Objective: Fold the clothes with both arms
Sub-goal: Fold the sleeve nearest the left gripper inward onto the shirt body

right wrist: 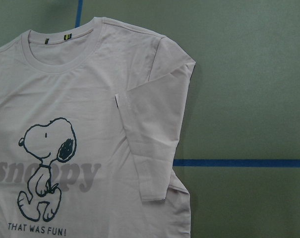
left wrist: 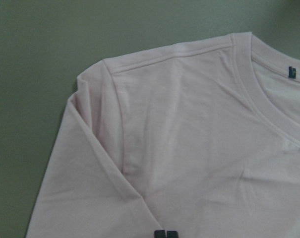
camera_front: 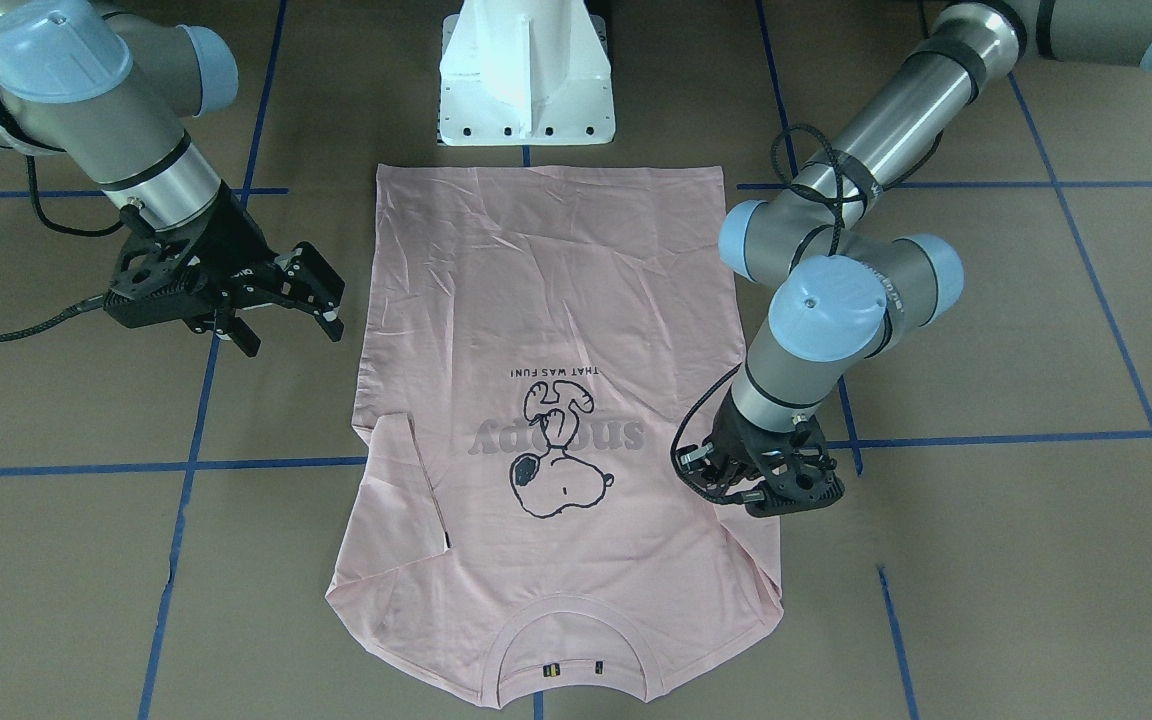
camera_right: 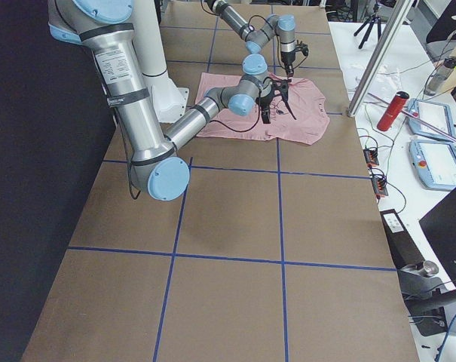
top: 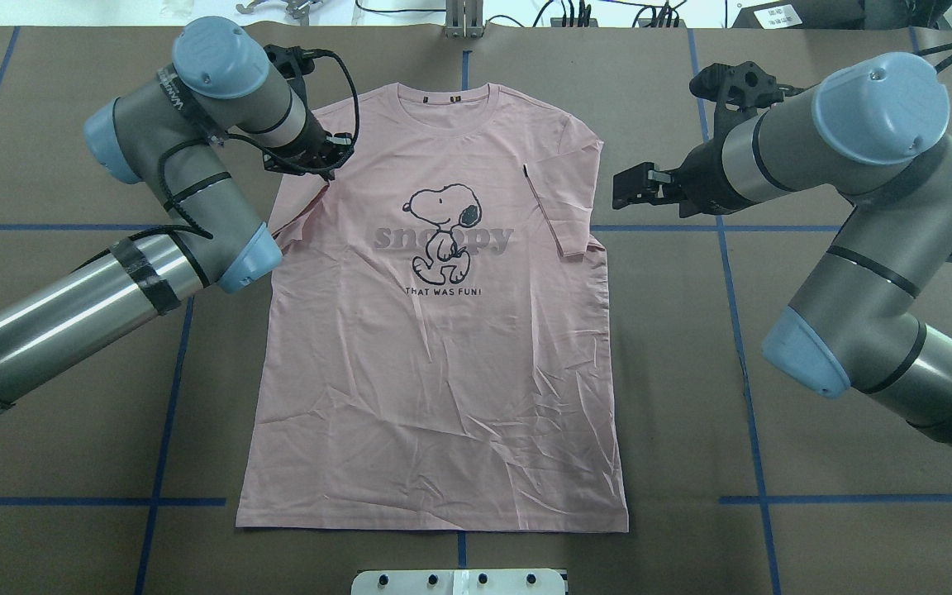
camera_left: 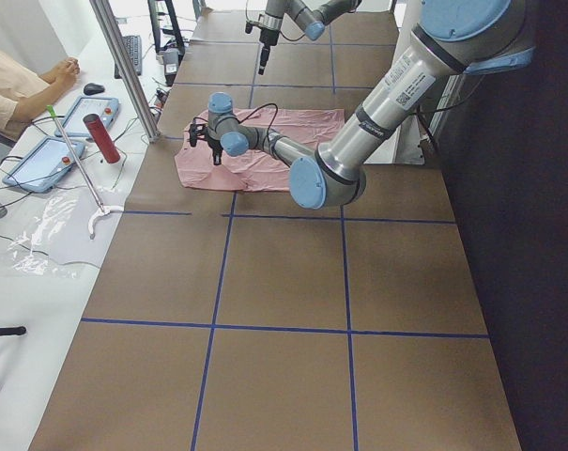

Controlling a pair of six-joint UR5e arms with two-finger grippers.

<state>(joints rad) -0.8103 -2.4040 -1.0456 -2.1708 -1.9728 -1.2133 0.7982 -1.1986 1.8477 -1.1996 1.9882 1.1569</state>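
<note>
The pale pink T-shirt (top: 443, 372) lies flat and print-up on the brown table, its collar (top: 453, 95) on the side far from the robot's base. One sleeve (right wrist: 152, 129) is folded inward over the chest. My left gripper (camera_front: 751, 505) points down at the opposite shoulder edge. In the left wrist view its fingertips (left wrist: 165, 234) sit pressed together on the sleeve (left wrist: 90, 163) hem, so it is shut on that sleeve. My right gripper (camera_front: 291, 335) hovers open beside the shirt (camera_front: 556, 300), clear of the cloth.
The white pedestal base (camera_front: 526, 80) stands just past the shirt's bottom hem. Blue tape lines (top: 740, 330) cross the table. In the exterior left view, a side bench beyond a metal post (camera_left: 124, 66) holds tablets and a red bottle (camera_left: 102, 138), with a person (camera_left: 16, 85) seated there.
</note>
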